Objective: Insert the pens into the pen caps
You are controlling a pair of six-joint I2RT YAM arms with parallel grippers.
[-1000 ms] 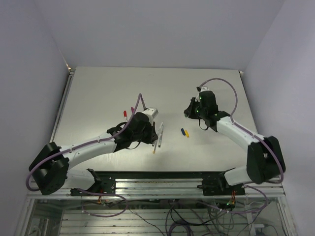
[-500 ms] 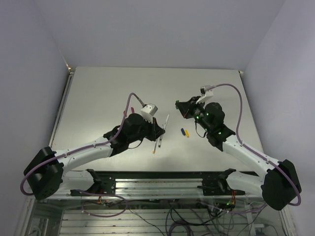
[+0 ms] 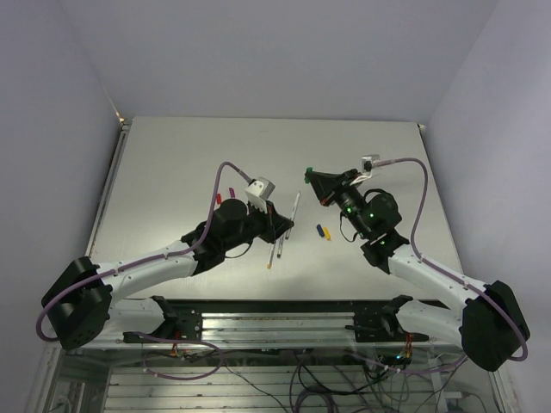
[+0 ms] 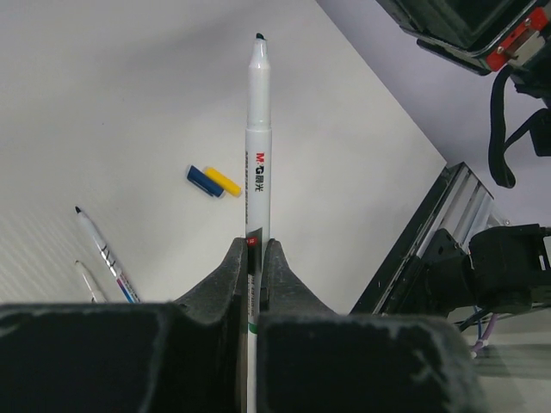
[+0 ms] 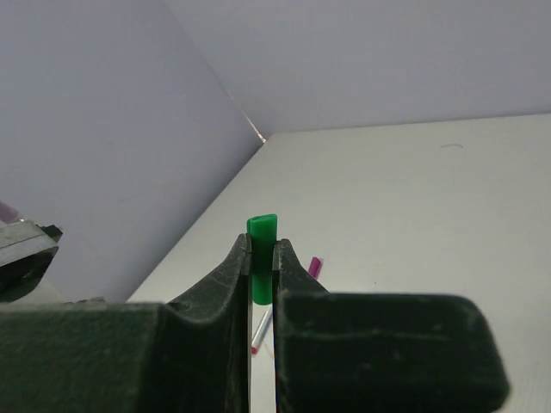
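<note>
Room: pale matt table (image 3: 172,155), lilac walls (image 3: 258,52) behind and at both sides.
Writing: "M&G" on the slim white marker pen (image 4: 257,129).
Left hand (image 4: 255,245): clamped on that pen, raised off the table.
Right hand (image 5: 262,251): pinching a small green plastic cap (image 5: 262,231), aloft.
Left wrist view, not right: blue cap (image 4: 203,181) touching yellow cap (image 4: 224,181), mid-table.
Right wrist view, not left: magenta cap (image 5: 314,266) on the table.

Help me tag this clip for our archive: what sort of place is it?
Probably a robotics lab test cell: a white table boxed in by plain walls, two arms bolted to an aluminium frame, and loose cables hanging beneath.
</note>
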